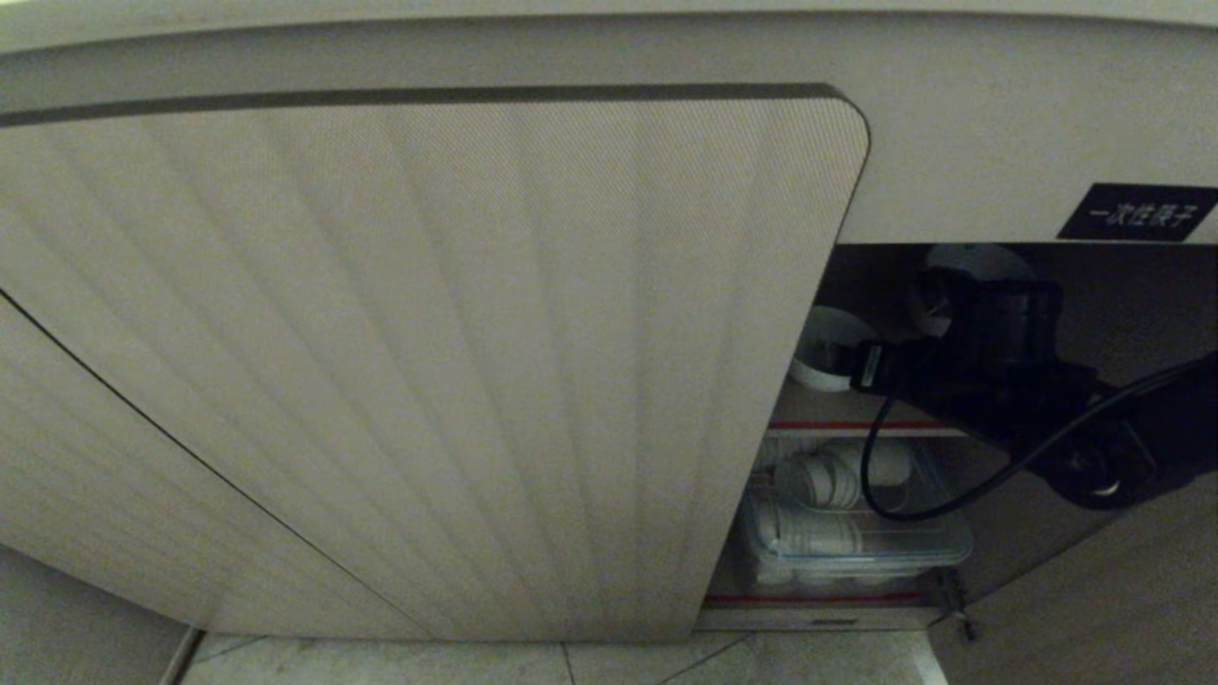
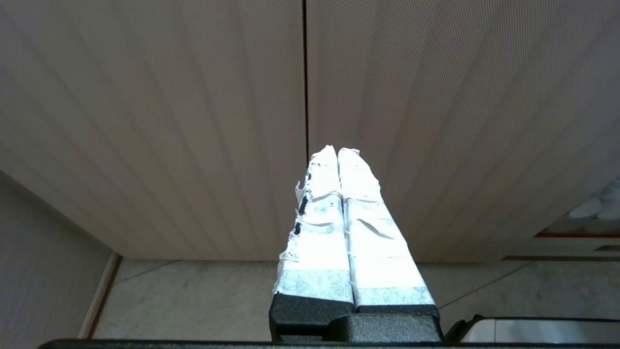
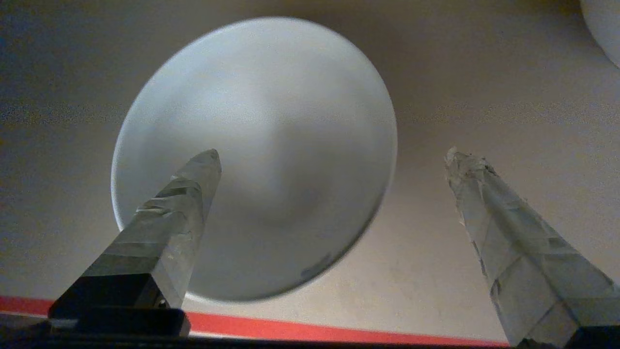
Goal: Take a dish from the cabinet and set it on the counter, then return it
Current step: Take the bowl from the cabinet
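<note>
The dish (image 3: 256,160), a plain white bowl, stands on the cabinet's upper shelf (image 3: 411,271), just behind its red front edge (image 3: 339,332). My right gripper (image 3: 333,155) is open: one taped finger (image 3: 184,203) is over the bowl's hollow and the other is well off to its side, touching nothing. In the head view my right arm (image 1: 1094,419) reaches into the cabinet (image 1: 428,362) past its open ribbed door, with a white bowl (image 1: 826,350) beside the wrist. My left gripper (image 2: 339,151) is shut, parked facing closed doors. The counter top is out of view.
Another white bowl (image 3: 603,24) sits deeper on the same shelf. On the lower shelf, a clear container (image 1: 856,542) holds stacked white bowls. A black label (image 1: 1137,211) is above the opening. A cable (image 1: 885,476) loops down from the wrist. Tiled floor (image 1: 476,661) lies below.
</note>
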`<state>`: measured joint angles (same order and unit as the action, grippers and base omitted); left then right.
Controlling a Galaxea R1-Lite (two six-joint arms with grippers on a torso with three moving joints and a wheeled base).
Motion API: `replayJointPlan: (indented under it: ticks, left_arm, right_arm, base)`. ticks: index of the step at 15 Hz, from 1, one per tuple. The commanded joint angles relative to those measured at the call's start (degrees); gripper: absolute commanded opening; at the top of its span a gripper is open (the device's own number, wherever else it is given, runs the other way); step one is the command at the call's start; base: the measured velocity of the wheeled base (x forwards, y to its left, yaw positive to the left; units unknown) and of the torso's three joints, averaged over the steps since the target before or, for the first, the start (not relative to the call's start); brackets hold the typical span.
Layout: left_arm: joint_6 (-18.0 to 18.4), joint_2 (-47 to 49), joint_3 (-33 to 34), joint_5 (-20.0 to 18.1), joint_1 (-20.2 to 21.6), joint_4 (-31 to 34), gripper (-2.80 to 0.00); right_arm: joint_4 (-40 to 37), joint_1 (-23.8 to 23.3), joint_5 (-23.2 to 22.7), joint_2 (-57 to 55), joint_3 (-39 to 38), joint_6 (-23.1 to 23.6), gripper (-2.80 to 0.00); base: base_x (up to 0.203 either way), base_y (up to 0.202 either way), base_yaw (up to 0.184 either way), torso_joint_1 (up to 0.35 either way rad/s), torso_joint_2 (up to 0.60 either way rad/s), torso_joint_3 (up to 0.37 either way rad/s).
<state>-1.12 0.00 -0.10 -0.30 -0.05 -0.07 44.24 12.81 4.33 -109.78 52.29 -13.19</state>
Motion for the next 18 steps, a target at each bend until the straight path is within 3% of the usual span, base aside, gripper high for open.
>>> replayJointPlan:
  ticks: [1,8,9,18]
  left_arm:
    - [-0.02,0.0,0.01,-0.04,0.01,-0.02,-2.8]
    - [-0.02,0.0,0.01,0.01,0.02,-0.02,-2.8]
    - [-0.02,0.0,0.01,0.04,-0.04,-0.02,-2.8]
    - [-0.02,0.0,0.01,-0.04,-0.04,-0.02,-2.8]
  right_arm:
    - [0.17,0.02,0.06,-0.61,0.82,-0.08,0.0]
    - [0.15,0.11,0.06,-1.18,0.88,-0.08,0.0]
    - [0.15,0.17,0.06,-1.31,0.88,-0.08,-2.8]
    - [0.32,0.63,0.32,-1.4,2.2,-0.7,-2.8]
  base:
    - [0.0,0.0,0.0,0.0,0.0,0.0]
    - [0.0,0.0,0.0,0.0,0.0,0.0]
    - [0.0,0.0,0.0,0.0,0.0,0.0]
    - [0.0,0.0,0.0,0.0,0.0,0.0]
